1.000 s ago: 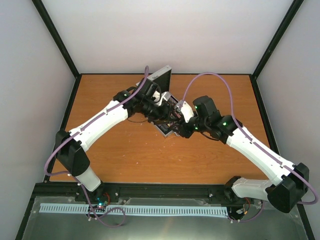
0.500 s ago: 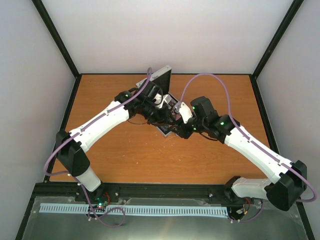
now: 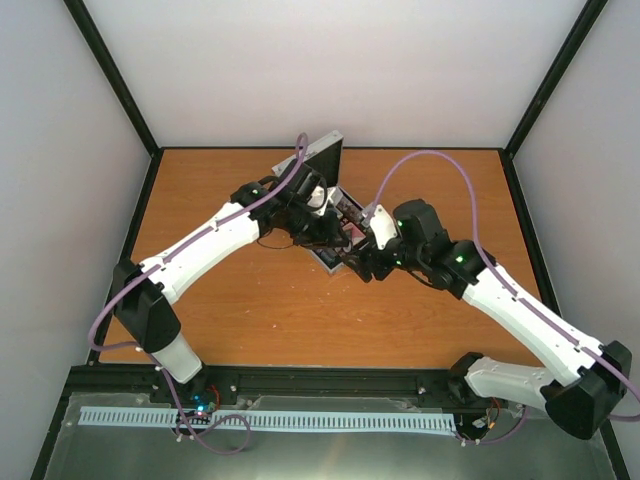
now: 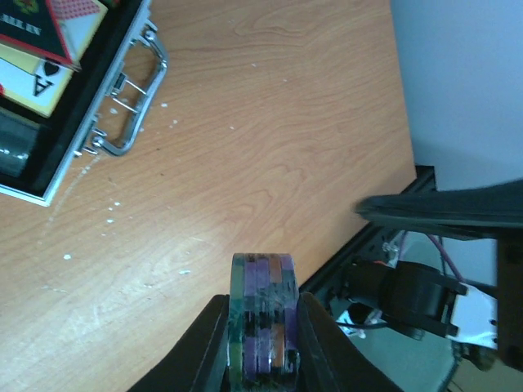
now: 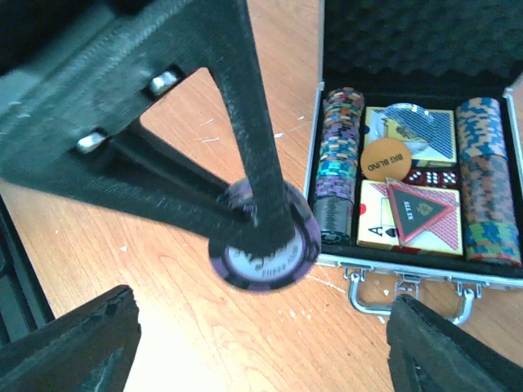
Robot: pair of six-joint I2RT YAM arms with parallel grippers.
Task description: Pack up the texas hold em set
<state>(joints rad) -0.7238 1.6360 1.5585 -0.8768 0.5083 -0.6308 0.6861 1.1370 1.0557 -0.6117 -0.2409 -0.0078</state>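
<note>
My left gripper [image 4: 263, 331] is shut on a short stack of green, purple and orange poker chips [image 4: 263, 286], held edge-up above the bare wood in front of the case. In the right wrist view the stack's purple face [image 5: 261, 245] shows behind the left finger. The silver case [image 5: 327, 163] lies open, holding rows of chips [image 5: 488, 180], two card boxes [image 5: 409, 131], an orange disc [image 5: 395, 159], a dark triangular token [image 5: 418, 211] and red dice. My right gripper [image 5: 261, 327] is wide open and empty, just on the near side of the held chips.
The case lid [image 3: 322, 160] stands upright at the back of the table. The metal handle [image 4: 135, 86] sticks out from the case's front. Both arms meet over the table's middle [image 3: 345, 245]. Black frame rails run along the table edges [image 3: 130, 250].
My right arm has swung a little to the right and nearer, its gripper drawing slightly back from the case. My left arm has hardly moved and its gripper has closed on the chips.
</note>
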